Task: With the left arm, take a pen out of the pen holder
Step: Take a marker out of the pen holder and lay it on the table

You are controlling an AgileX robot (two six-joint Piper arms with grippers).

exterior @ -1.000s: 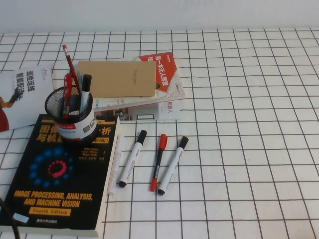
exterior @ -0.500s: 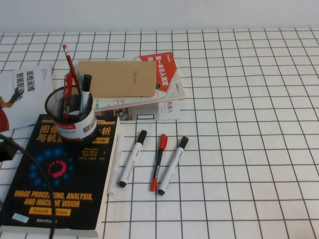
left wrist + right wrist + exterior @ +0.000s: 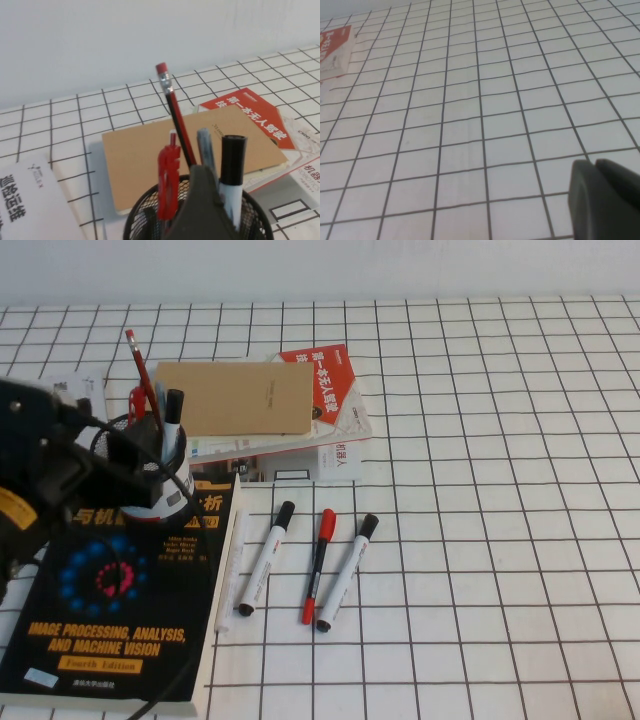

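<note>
A black mesh pen holder (image 3: 172, 502) stands on the far corner of a black textbook (image 3: 110, 610). It holds a red pencil (image 3: 138, 368), a red pen (image 3: 168, 172), a grey pen (image 3: 205, 147) and a black-capped marker (image 3: 173, 412). My left gripper (image 3: 140, 468) hangs over the holder's near side and hides much of it. Only one finger (image 3: 200, 210) shows in the left wrist view, just beside the marker (image 3: 232, 165), with no partner next to it; the jaws stand open and hold nothing. My right gripper (image 3: 602, 197) hovers shut over bare grid table.
Two black-capped markers (image 3: 265, 555) (image 3: 347, 570), a red pen (image 3: 318, 565) and a white pen (image 3: 230, 570) lie loose right of the textbook. Behind the holder is a book stack topped by a tan notebook (image 3: 235, 398) and a red book (image 3: 330, 378).
The left arm has swung in from the lower left edge, where only its cable showed, and now sits over the pen holder. Pens and books have not moved.
</note>
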